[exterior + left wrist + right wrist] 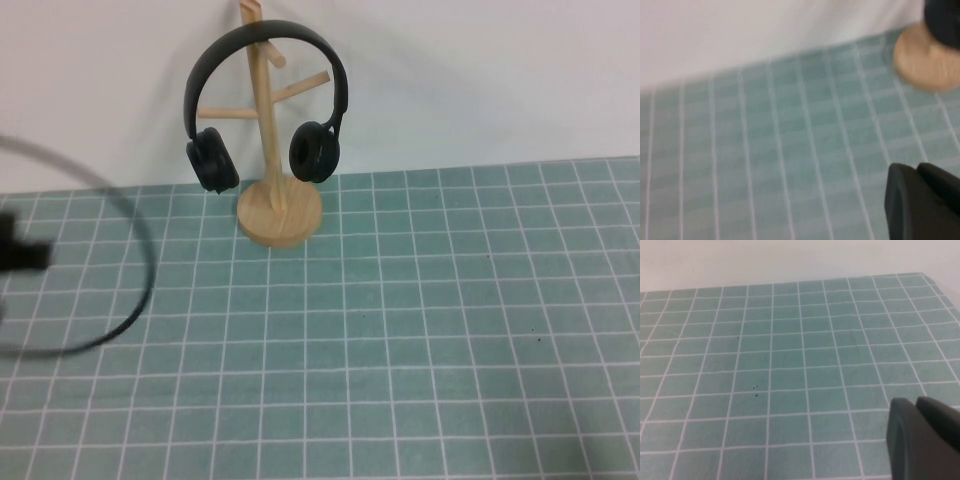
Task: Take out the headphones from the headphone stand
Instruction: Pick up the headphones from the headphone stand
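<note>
Near the left edge of the green gridded counter [420, 340], the left gripper [20, 255] hovers blurred; the right gripper [925, 440] hangs over bare grid. Neither's jaws can be made out. Far back, the headphones [265, 50] hang on the headphone stand [280, 210].

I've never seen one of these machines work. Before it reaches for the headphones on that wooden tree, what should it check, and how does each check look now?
1. Black on-ear headphones hang on light wooden tree-shaped stand: ok.
2. Stand upright on the green grid mat: ok.
3. Mat in front of stand free: ok.
4. Left tool near stand base: not yet; open: cannot tell.
5. Right tool over bare mat, away: ok; open: cannot tell.
</note>
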Robot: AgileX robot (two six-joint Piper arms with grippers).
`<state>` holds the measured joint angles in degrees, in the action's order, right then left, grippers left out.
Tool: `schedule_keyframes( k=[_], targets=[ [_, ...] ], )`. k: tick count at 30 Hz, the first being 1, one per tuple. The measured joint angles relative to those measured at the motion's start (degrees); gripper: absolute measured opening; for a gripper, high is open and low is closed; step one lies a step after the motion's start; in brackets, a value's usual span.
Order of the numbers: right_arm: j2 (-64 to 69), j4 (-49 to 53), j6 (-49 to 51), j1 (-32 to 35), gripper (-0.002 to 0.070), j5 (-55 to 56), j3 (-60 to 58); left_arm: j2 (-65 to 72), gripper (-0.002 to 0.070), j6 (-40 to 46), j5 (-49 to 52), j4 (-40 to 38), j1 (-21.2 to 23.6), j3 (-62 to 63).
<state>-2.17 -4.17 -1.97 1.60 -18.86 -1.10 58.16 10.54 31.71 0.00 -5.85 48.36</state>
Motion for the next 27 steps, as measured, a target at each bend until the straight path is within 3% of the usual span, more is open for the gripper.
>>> schedule_keyframes(
  k=[5,12,17,20,25,27],
  targets=[
    [0.0,0.0,0.0,0.0,-0.0006,0.0,0.0,12.79,-0.0001,-3.02,-5.17,8.36,-9.64,9.63],
    [0.0,0.0,0.0,0.0,-0.0006,0.0,0.0,23.52,-0.0001,-17.74,-0.22,37.76,-23.38,20.76],
    [0.0,0.0,0.0,0.0,-0.0006,0.0,0.0,25.9,0.0008,-21.14,-1.95,50.0,-27.73,21.15],
    [0.0,0.0,0.0,0.0,-0.0006,0.0,0.0,27.08,0.0083,-21.65,-4.56,55.4,-27.89,21.2],
    [0.0,0.0,0.0,0.0,-0.0006,0.0,0.0,29.49,0.0353,-25.49,-7.05,59.78,-27.52,21.29],
    [0.0,0.0,0.0,0.0,-0.0006,0.0,0.0,30.49,0.0419,-27.81,-7.45,62.94,-26.99,21.29]
  ],
)
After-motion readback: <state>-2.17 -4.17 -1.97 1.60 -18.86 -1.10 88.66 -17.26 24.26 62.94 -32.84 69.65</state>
